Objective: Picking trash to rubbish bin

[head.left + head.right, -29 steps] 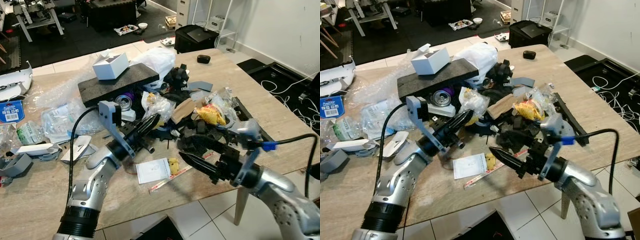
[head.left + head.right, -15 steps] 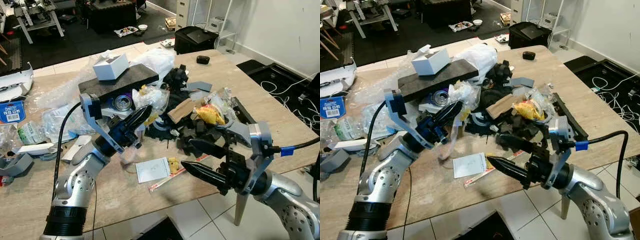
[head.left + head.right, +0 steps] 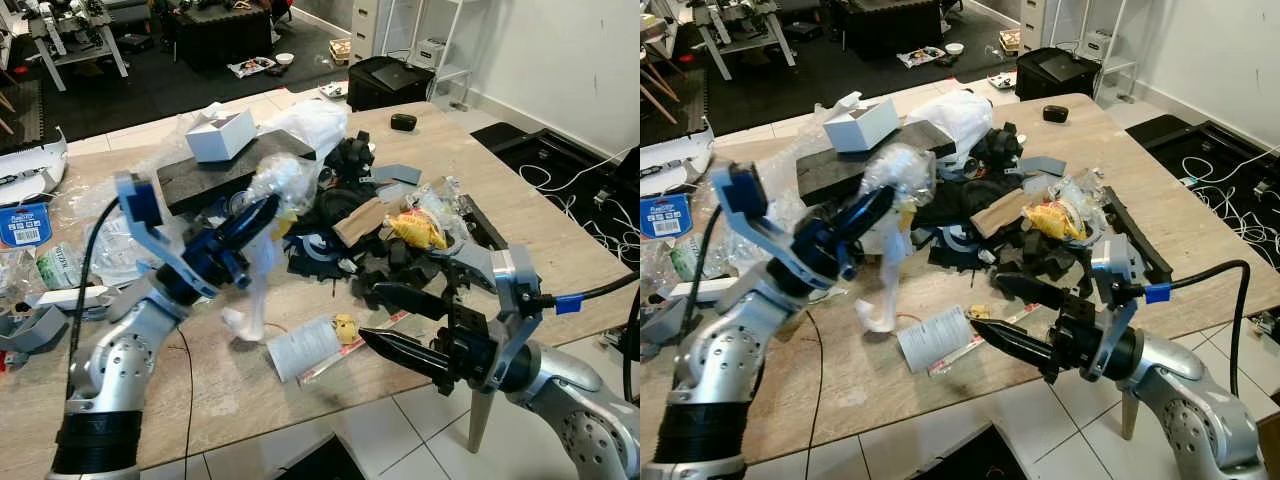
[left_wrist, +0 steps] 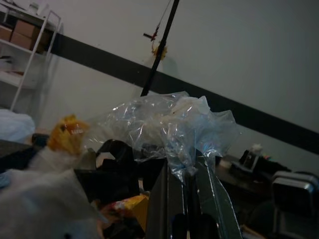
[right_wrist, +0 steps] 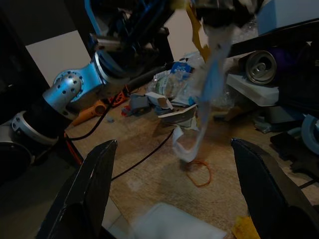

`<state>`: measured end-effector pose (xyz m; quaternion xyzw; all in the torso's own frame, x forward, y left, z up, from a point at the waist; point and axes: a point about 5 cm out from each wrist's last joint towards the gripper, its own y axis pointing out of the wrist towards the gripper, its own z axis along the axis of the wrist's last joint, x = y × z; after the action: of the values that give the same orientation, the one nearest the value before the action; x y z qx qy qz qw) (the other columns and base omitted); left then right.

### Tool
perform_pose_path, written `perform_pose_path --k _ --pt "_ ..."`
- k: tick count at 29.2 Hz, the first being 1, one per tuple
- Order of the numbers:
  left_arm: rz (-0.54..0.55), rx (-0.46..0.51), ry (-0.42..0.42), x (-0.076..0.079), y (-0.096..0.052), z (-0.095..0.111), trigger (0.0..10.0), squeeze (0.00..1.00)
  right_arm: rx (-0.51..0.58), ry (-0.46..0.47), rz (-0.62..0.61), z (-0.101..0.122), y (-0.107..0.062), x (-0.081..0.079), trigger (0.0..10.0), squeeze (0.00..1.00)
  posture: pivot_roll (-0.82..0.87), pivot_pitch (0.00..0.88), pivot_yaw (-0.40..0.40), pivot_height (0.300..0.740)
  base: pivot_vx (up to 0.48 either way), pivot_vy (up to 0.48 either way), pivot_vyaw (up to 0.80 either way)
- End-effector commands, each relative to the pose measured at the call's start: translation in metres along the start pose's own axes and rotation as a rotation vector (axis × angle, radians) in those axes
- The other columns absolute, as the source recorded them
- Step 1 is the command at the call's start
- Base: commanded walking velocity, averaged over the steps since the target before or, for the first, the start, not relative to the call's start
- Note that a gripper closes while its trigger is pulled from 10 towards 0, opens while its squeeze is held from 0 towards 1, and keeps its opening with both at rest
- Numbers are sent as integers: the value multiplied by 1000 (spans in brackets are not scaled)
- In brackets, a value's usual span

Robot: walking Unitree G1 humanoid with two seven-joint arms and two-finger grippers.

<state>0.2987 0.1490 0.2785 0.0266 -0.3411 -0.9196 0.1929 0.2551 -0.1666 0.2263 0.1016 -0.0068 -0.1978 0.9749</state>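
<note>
- A clear plastic bag (image 3: 272, 180) is clamped between the closed fingers of the left gripper (image 3: 262, 210) and held lifted above the wooden table (image 3: 560, 240); a pale strip of it is seen dangling down to the tabletop.
- The right gripper (image 3: 385, 320) is held with its 2 fingers spread apart, at the table's near edge.
- A curled sheet of white paper (image 3: 303, 346) is seen near that edge, between the 2 grippers.
- The trash pile (image 3: 390, 225) is spread across the table's middle.
- Bare wood is left along the near edge and at the far right corner.
</note>
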Motion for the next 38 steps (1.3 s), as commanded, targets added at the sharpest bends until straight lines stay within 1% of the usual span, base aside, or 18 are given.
perform_pose_path --k 1,2,6,7,8,9,10,11,12,17,18,23,25,29,34,38 --pt "-13 20 2 1 -2 9 0 0 -18 -9 3 -1 0 -1 10000 0 -201 192 77 740 0 0 0" --pt "-26 22 0 2 -3 13 0 0 -23 -9 0 -3 1 -1 10000 0 -201 192 77 740 0 0 0" --pt "-49 12 -11 5 -5 15 0 0 -30 -12 -12 -5 1 -2 10000 0 -201 195 79 740 0 0 0" --pt "-53 10 -19 6 -6 15 275 0 -31 -15 -19 -5 1 -1 10000 0 -201 195 79 740 0 0 0" --pt "-54 3 -25 6 -7 14 1843 0 -31 -14 -23 -5 1 -1 10000 0 -201 198 79 740 0 0 0" --pt "-48 -7 -30 6 -9 13 4157 0 -31 -13 -29 -6 1 0 10000 0 -199 199 79 740 0 0 0" --pt "-26 -24 -33 5 -12 10 8078 0 -31 -11 -34 -7 2 0 10000 0 -196 200 78 740 0 0 0" --pt "-13 -31 -32 4 -13 9 8078 0 -31 -11 -34 -7 2 0 10000 0 -196 200 78 740 0 0 0" --pt "-3 -40 -34 3 -14 7 10000 0 -32 -11 -35 -7 3 0 10000 0 -191 202 78 740 0 0 0" --pt "-7 -49 -82 7 -16 1 10000 0 -39 -9 -37 -10 6 1 10000 0 -191 202 78 740 0 0 0" --pt "-48 -57 -112 13 -17 0 10000 0 -42 -8 -36 -11 6 1 10000 0 -191 202 78 740 0 0 0" --pt "-79 -77 -143 19 -20 -3 10000 0 -45 -8 -37 -11 7 1 10000 0 -186 202 77 740 0 0 0" --pt "-63 -104 -145 20 -21 -8 10000 0 -46 -8 -37 -12 7 0 10000 0 -186 202 77 740 0 0 0" --pt "-48 -109 -151 19 -22 -10 10000 0 -49 -9 -36 -12 8 0 10000 0 -186 201 79 740 0 0 0" --pt "-38 -107 -165 20 -21 -14 10000 0 -63 -5 -29 -14 8 0 10000 0 -186 200 77 740 -259 0 0" --pt "-31 -111 -190 24 -19 -25 10000 0 -80 2 -25 -19 9 -1 10000 0 -185 199 75 740 -281 0 0"
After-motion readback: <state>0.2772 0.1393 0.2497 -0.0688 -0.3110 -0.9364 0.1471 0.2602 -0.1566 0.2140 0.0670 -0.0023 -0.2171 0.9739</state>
